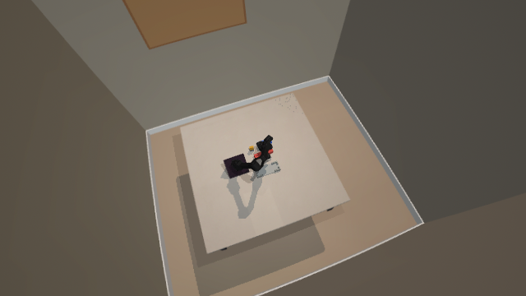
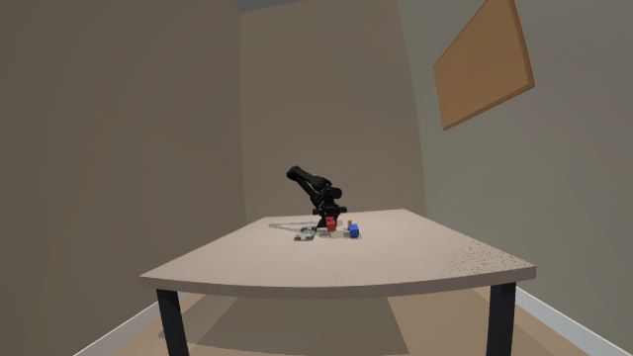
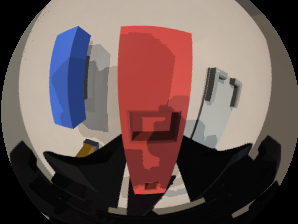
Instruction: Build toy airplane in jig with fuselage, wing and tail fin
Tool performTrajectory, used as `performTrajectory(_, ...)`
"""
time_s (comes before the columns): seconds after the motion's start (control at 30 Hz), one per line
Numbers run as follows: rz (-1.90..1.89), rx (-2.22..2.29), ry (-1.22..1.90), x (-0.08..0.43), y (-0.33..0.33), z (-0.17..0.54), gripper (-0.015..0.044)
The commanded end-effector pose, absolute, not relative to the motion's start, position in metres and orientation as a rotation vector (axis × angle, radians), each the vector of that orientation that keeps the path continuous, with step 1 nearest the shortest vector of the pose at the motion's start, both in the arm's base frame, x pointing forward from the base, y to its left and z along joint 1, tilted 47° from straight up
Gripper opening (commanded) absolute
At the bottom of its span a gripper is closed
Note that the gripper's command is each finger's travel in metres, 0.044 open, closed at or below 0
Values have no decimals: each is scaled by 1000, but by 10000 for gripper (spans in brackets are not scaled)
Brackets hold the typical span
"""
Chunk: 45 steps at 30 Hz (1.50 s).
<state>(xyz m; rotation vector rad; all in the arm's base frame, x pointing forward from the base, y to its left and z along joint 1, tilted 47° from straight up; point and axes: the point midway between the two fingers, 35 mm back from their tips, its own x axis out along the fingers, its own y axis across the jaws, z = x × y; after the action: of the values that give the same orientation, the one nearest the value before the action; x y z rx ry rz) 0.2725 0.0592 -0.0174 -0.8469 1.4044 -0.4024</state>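
Note:
The red fuselage (image 1: 257,154) (image 2: 330,224) (image 3: 155,75) is between the fingers of my gripper (image 3: 149,133), which is shut on it near its tail half. It hangs level above the table, with its large socket and small tail socket facing up. The blue wing (image 2: 354,230) (image 3: 70,80) lies left of it in the wrist view, mostly hidden by the arm in the top view. The yellow tail fin (image 1: 251,148) (image 2: 349,222) (image 3: 86,150) is partly behind the left finger in the wrist view. The grey jig (image 1: 268,169) (image 2: 304,237) (image 3: 216,117) lies right of the fuselage in the wrist view, with nothing visible in its cradle.
The arm's dark base plate (image 1: 228,163) is on the table (image 1: 263,205) close to the parts. The arm bends over the near end of the jig in the top view. The blue wing and yellow fin are on the side of the fuselage away from the jig.

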Motion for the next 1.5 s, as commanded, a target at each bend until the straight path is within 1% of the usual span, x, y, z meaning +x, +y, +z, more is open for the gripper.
performTrajectory(0.0,-397,-837,1395,273,71,-8,0)
performTrajectory(0.87,-406,-841,1396,254,119,46,0)
performTrajectory(1.47,-394,-819,1396,269,70,64,0)
